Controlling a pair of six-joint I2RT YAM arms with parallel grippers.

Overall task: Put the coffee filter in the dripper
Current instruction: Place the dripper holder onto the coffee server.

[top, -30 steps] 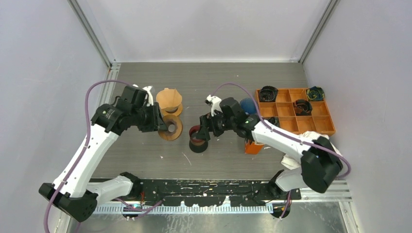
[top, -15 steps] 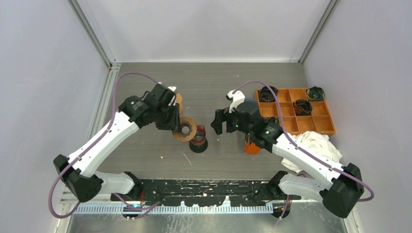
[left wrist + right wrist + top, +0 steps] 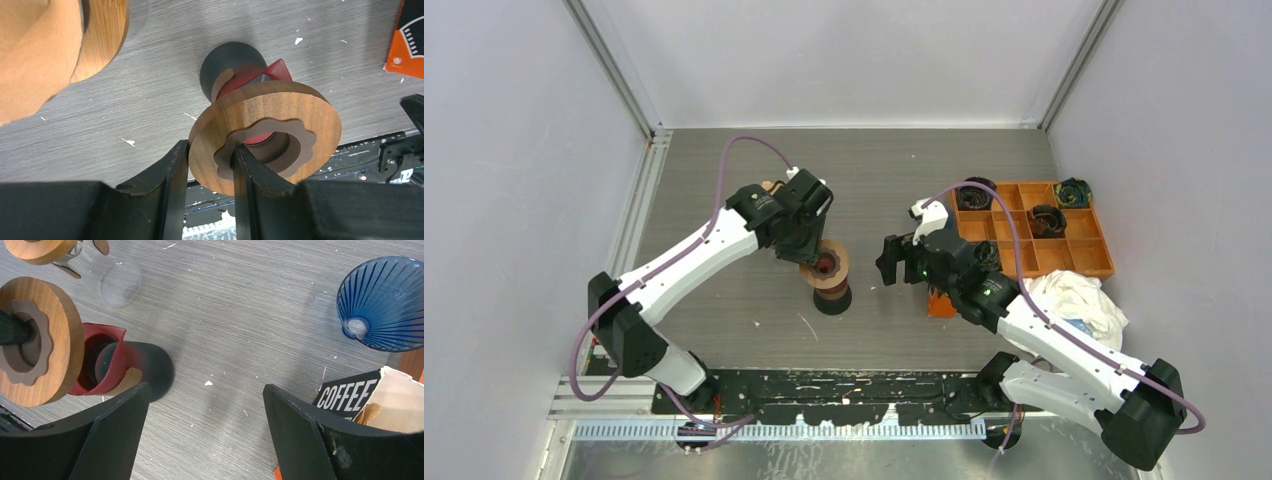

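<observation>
My left gripper (image 3: 210, 150) (image 3: 812, 243) is shut on the rim of a wooden ring (image 3: 265, 135) (image 3: 829, 265) with a brown scalloped insert, and holds it just above a red and black mug (image 3: 235, 70) (image 3: 832, 298). My right gripper (image 3: 205, 390) (image 3: 892, 262) is open and empty, to the right of the mug (image 3: 125, 372). A blue ribbed dripper (image 3: 385, 302) stands at the top right of the right wrist view. A brown paper filter cone (image 3: 35, 55) sits on a wooden disc (image 3: 102, 35). A box marked COFFEE (image 3: 350, 392) holds more filters (image 3: 395, 400).
An orange compartment tray (image 3: 1034, 228) with several dark parts stands at the right. A white cloth (image 3: 1074, 298) lies below it. The orange filter box (image 3: 944, 303) is under the right arm. A clear glass piece (image 3: 120, 285) lies near the mug.
My left arm has swung right with the wooden ring, from beside the filter cone to above the mug. My right gripper has drawn back to the right.
</observation>
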